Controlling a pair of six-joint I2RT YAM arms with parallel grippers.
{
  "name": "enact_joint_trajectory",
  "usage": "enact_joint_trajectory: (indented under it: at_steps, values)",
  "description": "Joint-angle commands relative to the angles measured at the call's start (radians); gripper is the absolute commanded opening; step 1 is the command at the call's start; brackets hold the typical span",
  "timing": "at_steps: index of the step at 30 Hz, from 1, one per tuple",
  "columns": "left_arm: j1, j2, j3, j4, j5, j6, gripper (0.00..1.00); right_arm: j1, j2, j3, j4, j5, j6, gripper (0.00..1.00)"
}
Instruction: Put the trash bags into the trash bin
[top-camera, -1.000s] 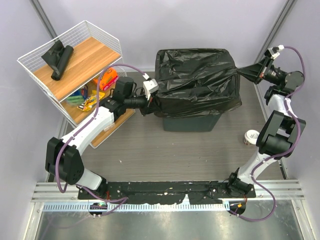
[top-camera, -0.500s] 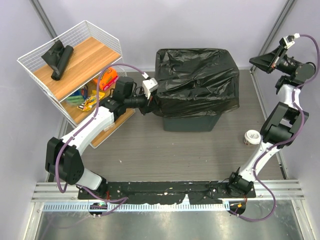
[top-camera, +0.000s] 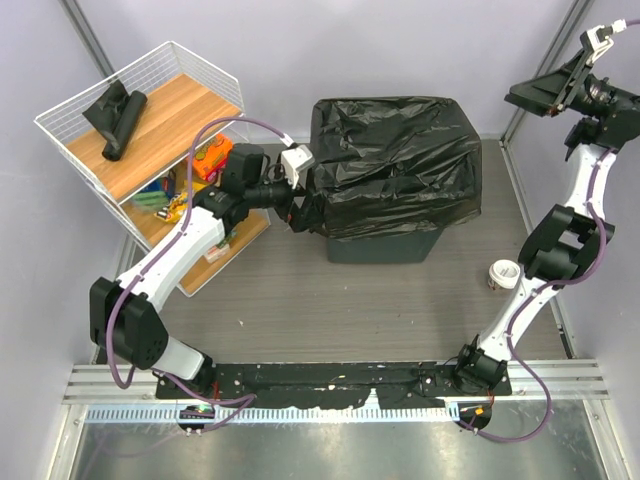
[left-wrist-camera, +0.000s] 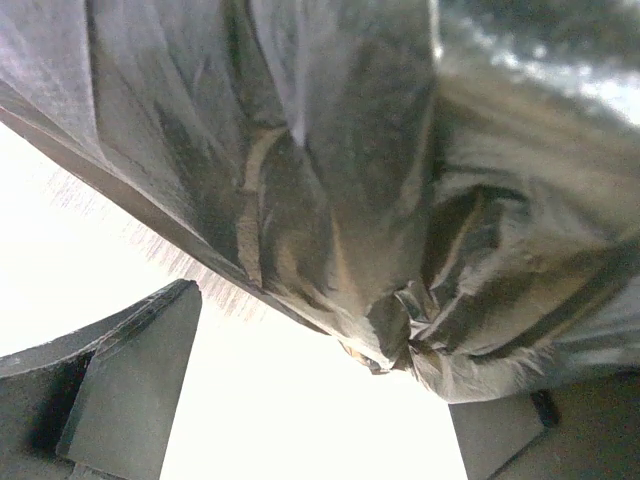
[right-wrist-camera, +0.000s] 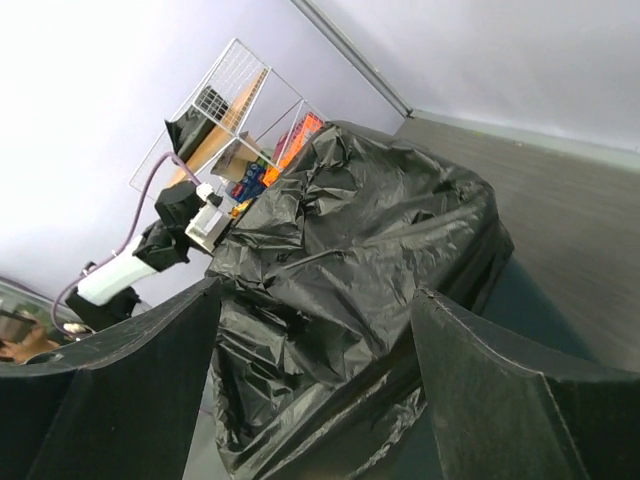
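Note:
A large crinkled black trash bag (top-camera: 392, 160) lies draped over the top of the dark trash bin (top-camera: 385, 246), covering its rim and hanging down its sides. My left gripper (top-camera: 297, 208) is open at the bag's left side; in the left wrist view the bag (left-wrist-camera: 380, 180) hangs just beyond the gripper (left-wrist-camera: 320, 420), with nothing between the fingers. My right gripper (top-camera: 520, 97) is raised high at the far right, open and empty, looking down on the bag (right-wrist-camera: 350, 250) and the bin's wall (right-wrist-camera: 515, 290). A roll of trash bags (top-camera: 116, 118) lies on the rack's top shelf.
The white wire shelf rack (top-camera: 100, 165) stands at the left, with colourful snack packets (top-camera: 213, 158) on its lower shelf close to my left arm. A white cup (top-camera: 503, 273) sits on the floor by my right arm. Walls and frame posts close in on both sides.
My right gripper let go of the bag's right corner, opened, and rose up and back to the right; the corner dropped against the bin. My left gripper opened off the bag's left edge.

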Motion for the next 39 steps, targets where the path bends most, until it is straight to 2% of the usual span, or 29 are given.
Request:
enact_joint_trajectory:
  at_steps: [1, 4, 6, 7, 8, 9, 10, 11, 12, 13, 14, 15, 16, 18, 19, 22, 24, 27, 32, 36, 39]
  values:
    - [0.000, -0.027, 0.068, -0.054, 0.005, -0.010, 1.00, 0.020, 0.064, 0.147, 0.352, -0.011, 0.205, 0.82]
    - [0.001, -0.034, 0.097, -0.108, 0.021, -0.014, 1.00, 0.019, 0.092, 0.224, 0.306, 0.012, 0.168, 0.82]
    - [0.001, -0.037, 0.122, -0.137, 0.030, -0.018, 1.00, 0.021, 0.094, 0.244, 0.201, 0.043, 0.093, 0.82]
    - [0.001, -0.040, 0.134, -0.151, 0.033, -0.018, 1.00, 0.021, 0.089, 0.244, 0.141, 0.081, -0.014, 0.83]
    - [0.001, -0.042, 0.146, -0.169, 0.038, -0.018, 1.00, 0.019, 0.077, 0.249, -0.022, 0.098, -0.073, 0.83]
    - [0.001, -0.042, 0.157, -0.183, 0.036, -0.015, 0.99, 0.020, 0.074, 0.258, -0.132, 0.130, -0.236, 0.83]
    - [0.001, -0.042, 0.169, -0.201, 0.042, -0.006, 1.00, 0.021, 0.065, 0.290, -0.324, 0.142, -0.316, 0.83]
    - [0.001, -0.039, 0.185, -0.226, 0.045, 0.003, 1.00, 0.022, 0.062, 0.321, -0.469, 0.167, -0.527, 0.83]
    - [0.001, -0.036, 0.197, -0.249, 0.051, 0.009, 1.00, 0.022, 0.054, 0.373, -0.716, 0.185, -0.627, 0.83]
    - [0.001, -0.033, 0.212, -0.270, 0.062, 0.014, 1.00, 0.022, 0.051, 0.413, -0.886, 0.234, -0.871, 0.83]
    - [0.001, -0.030, 0.226, -0.295, 0.079, 0.020, 1.00, 0.022, 0.051, 0.495, -1.193, 0.263, -0.986, 0.86]
    - [0.001, -0.025, 0.240, -0.313, 0.096, 0.022, 1.00, 0.027, 0.048, 0.523, -1.287, 0.341, -1.188, 0.89]
    - [0.001, -0.023, 0.254, -0.333, 0.113, 0.023, 1.00, 0.028, 0.034, 0.537, -1.417, 0.369, -1.251, 0.92]
    - [0.001, -0.019, 0.284, -0.376, 0.146, 0.022, 1.00, 0.039, -0.007, 0.485, -1.510, 0.438, -1.352, 0.95]
    - [0.000, -0.019, 0.300, -0.390, 0.154, 0.019, 1.00, 0.050, -0.024, 0.464, -1.553, 0.477, -1.439, 0.95]
    - [0.001, -0.022, 0.361, -0.433, 0.137, 0.023, 1.00, 0.099, -0.098, 0.441, -1.883, 0.671, -1.788, 0.98]
    - [0.001, -0.025, 0.411, -0.436, 0.079, 0.010, 1.00, 0.145, -0.173, 0.351, -1.984, 0.750, -1.918, 1.00]
    - [0.001, -0.025, 0.479, -0.433, -0.054, 0.006, 1.00, 0.182, -0.317, 0.162, -1.986, 0.802, -1.983, 1.00]
    - [0.001, -0.002, 0.565, -0.517, -0.283, 0.138, 1.00, 0.212, -0.452, 0.045, -2.026, 0.879, -2.095, 1.00]
    - [0.000, 0.006, 0.512, -0.551, -0.398, 0.281, 1.00, 0.228, -0.527, -0.021, -2.063, 0.934, -2.142, 1.00]
    - [-0.008, -0.003, 0.401, -0.495, -0.453, 0.370, 1.00, 0.237, -0.581, -0.049, -2.064, 1.007, -2.130, 1.00]
